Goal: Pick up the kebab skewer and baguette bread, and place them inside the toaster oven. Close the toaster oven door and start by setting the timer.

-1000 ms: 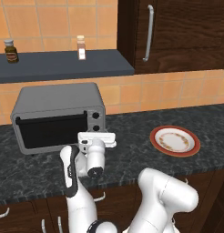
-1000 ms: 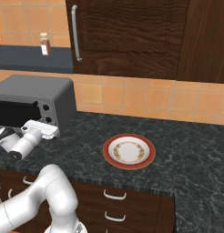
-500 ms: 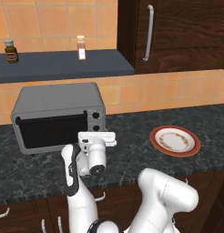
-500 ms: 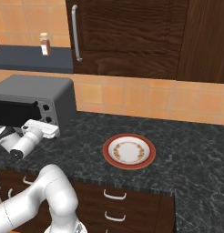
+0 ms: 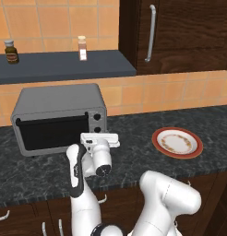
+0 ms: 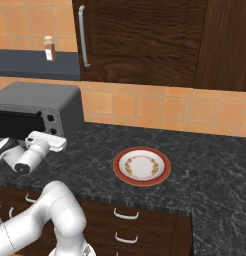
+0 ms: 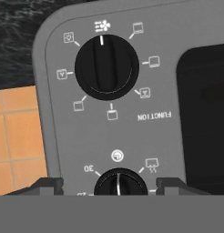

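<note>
1. Gripper (image 7: 109,184) position: the hand faces the control panel of the toaster oven (image 5: 60,99), seen upside down in the hand view. The two fingertips (image 7: 50,184) stand at 8 and 4 o'clock of that view, one on either side of the timer knob (image 7: 120,184) at 6 o'clock.
2. Jaw state: apart, straddling the timer knob without visible contact.
3. Function knob (image 7: 106,67): sits at 12 o'clock in the hand view, well apart from the fingertips.
4. Toaster oven location: on the dark counter (image 5: 180,120) at 9 o'clock in the left base view. The toaster oven door (image 5: 51,132) appears shut.
5. Handling estimate: the timer knob is rigid, smooth plastic, probably slippery and stiff to turn. Take hold across its raised rib, squarely, so that the pads do not slide off during rotation.
6. Plate (image 6: 141,165): lies bare on the counter at 3 o'clock of the oven, well apart from it. Neither the skewer nor the baguette is on it.
7. Clearances: the panel edge and orange tiled wall (image 7: 18,127) lie at 9 o'clock in the hand view; the glass door lies at 3 o'clock. Room for wrist rotation looks ample; counter space in front of the oven is open.
</note>
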